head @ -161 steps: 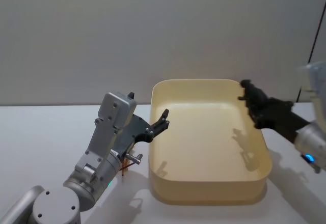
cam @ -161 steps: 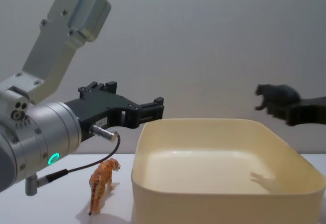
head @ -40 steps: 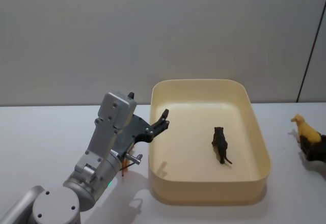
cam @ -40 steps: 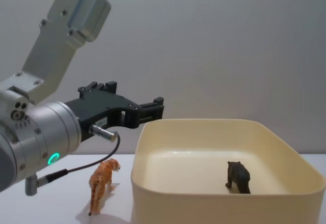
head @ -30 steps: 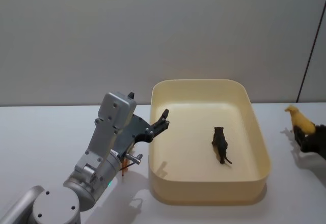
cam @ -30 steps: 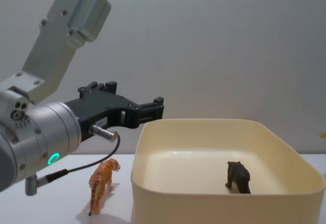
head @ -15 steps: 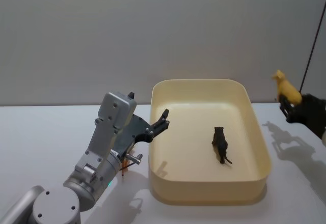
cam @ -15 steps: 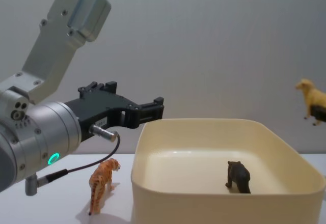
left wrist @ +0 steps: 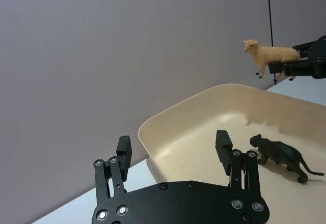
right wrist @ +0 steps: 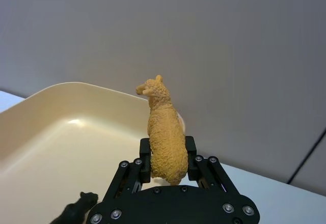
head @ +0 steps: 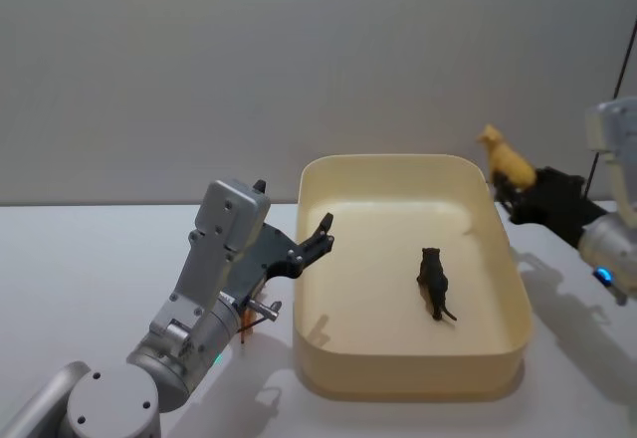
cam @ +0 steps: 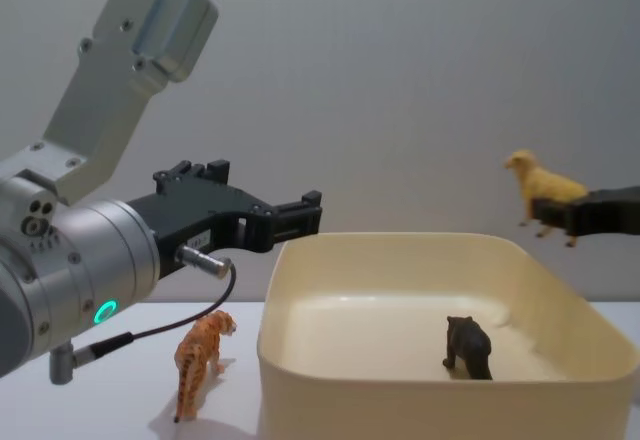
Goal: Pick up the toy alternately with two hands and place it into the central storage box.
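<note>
The central storage box (head: 408, 383) is a cream-yellow tub in the middle of the table. A black toy animal (head: 433, 281) stands on its floor. My right gripper (head: 518, 194) is shut on a yellow woolly toy animal (head: 508, 164), held in the air over the tub's far right corner (cam: 545, 188). In the right wrist view the toy (right wrist: 164, 132) sits upright between the fingers. My left gripper (head: 320, 234) hangs open at the tub's left rim (cam: 300, 215), holding nothing. An orange tiger toy (cam: 200, 360) stands on the table below it.
The white table (head: 80, 279) spreads out to the left of the tub. My left arm (cam: 70, 260), silver with a green ring light, rises at the left above the tiger. A grey wall stands behind the table.
My right gripper has lifted the yellow toy off the table at the right and carried it up and leftward to the tub's far right corner. The left arm has not moved.
</note>
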Tool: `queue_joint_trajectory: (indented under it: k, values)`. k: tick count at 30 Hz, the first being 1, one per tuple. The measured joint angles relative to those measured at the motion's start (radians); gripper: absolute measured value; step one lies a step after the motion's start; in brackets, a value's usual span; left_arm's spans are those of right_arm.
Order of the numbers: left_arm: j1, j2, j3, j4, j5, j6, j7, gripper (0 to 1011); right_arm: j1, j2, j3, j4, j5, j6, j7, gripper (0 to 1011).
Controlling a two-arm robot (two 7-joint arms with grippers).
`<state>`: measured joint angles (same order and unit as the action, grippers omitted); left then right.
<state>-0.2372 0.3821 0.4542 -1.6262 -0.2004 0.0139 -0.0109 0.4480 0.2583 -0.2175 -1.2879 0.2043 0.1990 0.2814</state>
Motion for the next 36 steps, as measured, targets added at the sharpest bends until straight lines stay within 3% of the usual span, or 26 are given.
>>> queue_joint_trajectory:
  k: [8,21,30,36]
  values:
    - [0.000,0.000,0.000,0.000,0.000,0.000,0.000,1001,0.044,-0.036,-0.032,0.057,-0.029,-0.001,0.014,371]
    - [0.000,0.000,0.000,0.000,0.000,0.000,0.000,1001,0.077,-0.063,-0.057,0.101,-0.052,-0.006,0.026,768]
    - [0.000,0.000,0.000,0.000,0.000,0.000,0.000,1001,0.061,-0.049,-0.042,0.068,-0.031,-0.002,0.018,999]
    - [0.000,0.000,0.000,0.000,0.000,0.000,0.000,1001,0.034,-0.029,-0.024,0.024,-0.003,0.012,0.001,1001]
